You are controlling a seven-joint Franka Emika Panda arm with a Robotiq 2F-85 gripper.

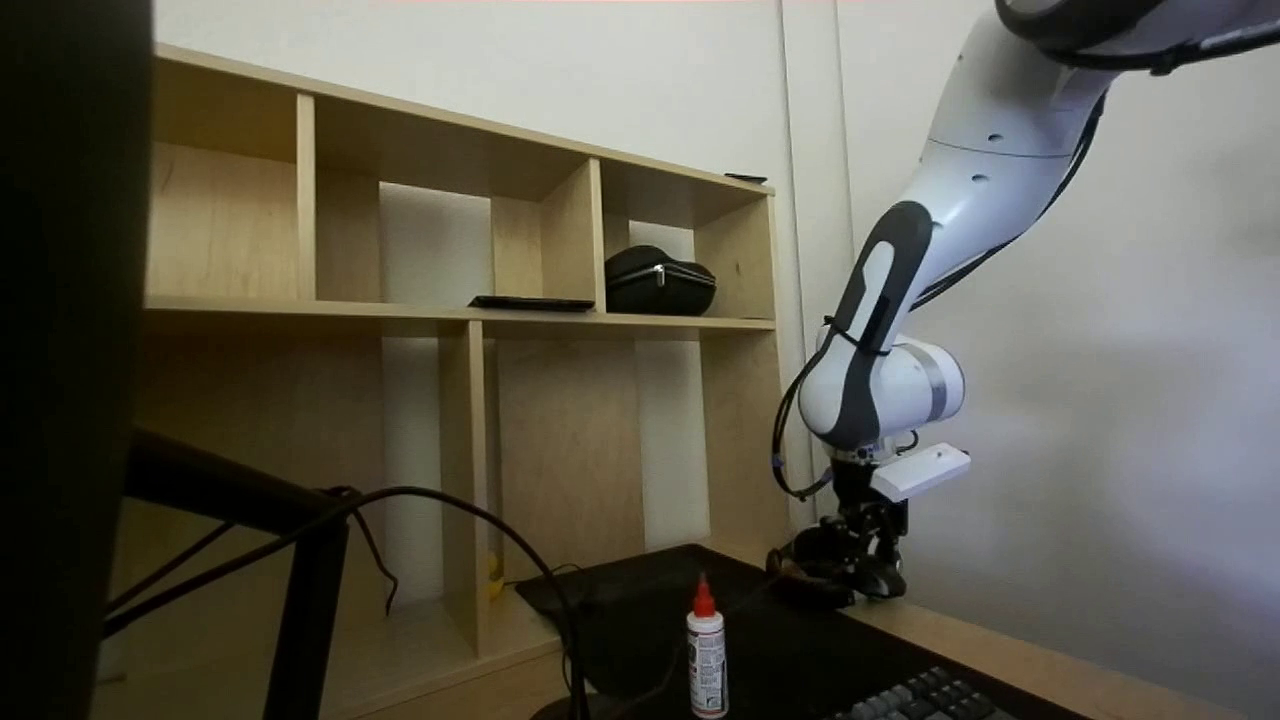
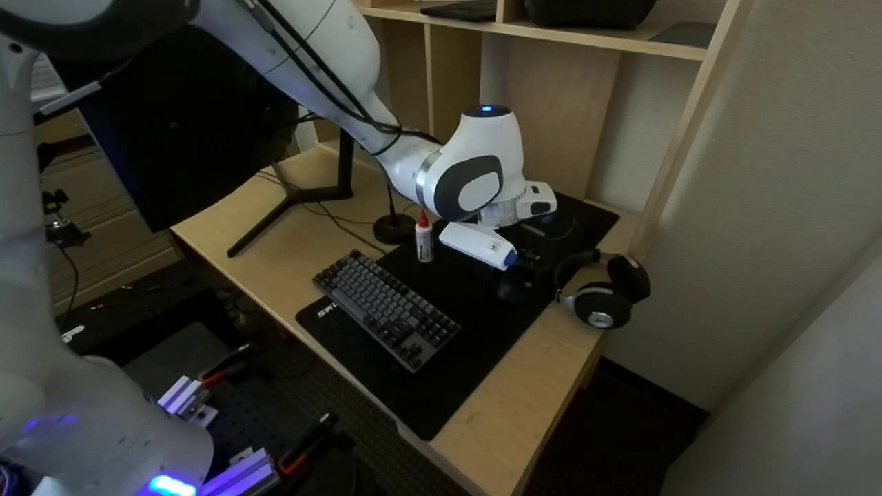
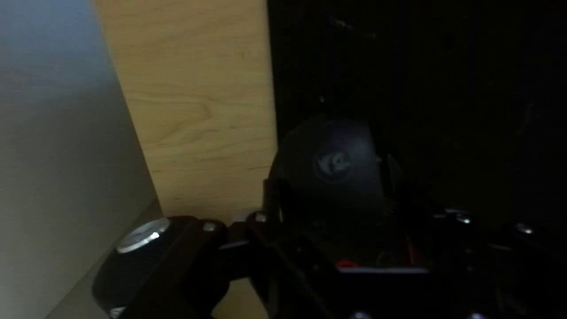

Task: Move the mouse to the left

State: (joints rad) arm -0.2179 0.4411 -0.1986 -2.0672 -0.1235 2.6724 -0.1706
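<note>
Black-and-silver headphones (image 2: 601, 308): one pair, on wooden desk (image 2: 510, 393).
White, red-tipped bottle (image 2: 424, 246): one, upright.
Grey-black keyboard (image 2: 386, 310): one.
Rounded black mouse (image 3: 332, 165): one, at black mat (image 2: 427, 393), between two dark fingers (image 3: 271, 197); whether gripped, I cannot tell.

Wrist view dim, blurred; mouse (image 3: 332, 190) murky against black mat (image 3: 434, 84). Blue base light (image 2: 172, 486) glares.
</note>
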